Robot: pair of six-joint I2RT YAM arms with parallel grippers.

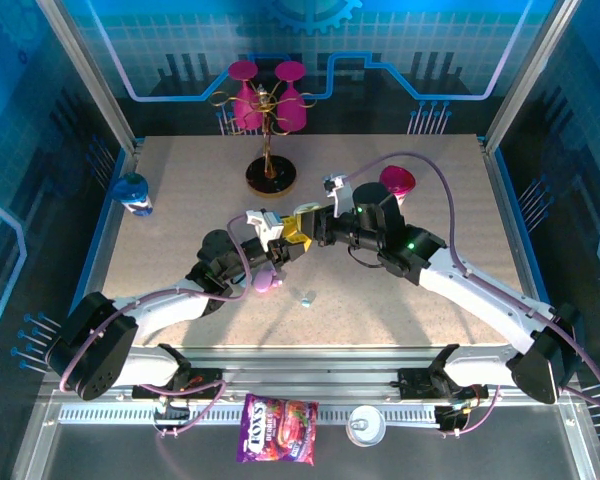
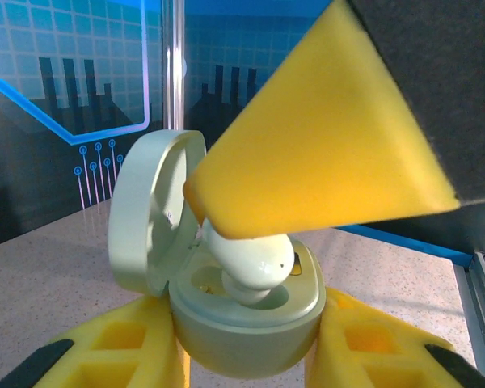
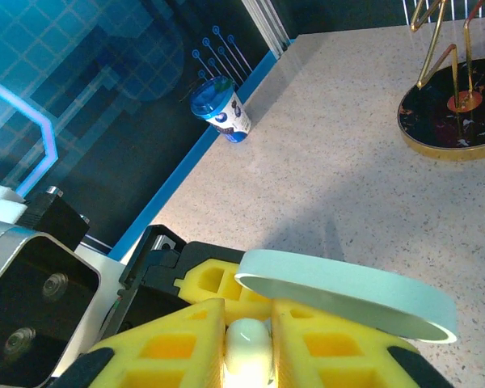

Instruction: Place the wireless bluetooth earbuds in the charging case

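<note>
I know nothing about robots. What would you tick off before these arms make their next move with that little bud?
1. The hinged lid of the pale green pebble-shaped plastic charging case is swung open: ok.
2. The left pincer is shut on the case, which sits upright: ok.
3. The small whitish plastic earbud is gripped in the right pincer: ok.
4. The earbud's lower end is inside a socket: ok.
5. The earbud sits flush: not ok, it leans and stands proud of the socket.
6. The other socket is free: cannot tell, the bud hides most of it.
</note>
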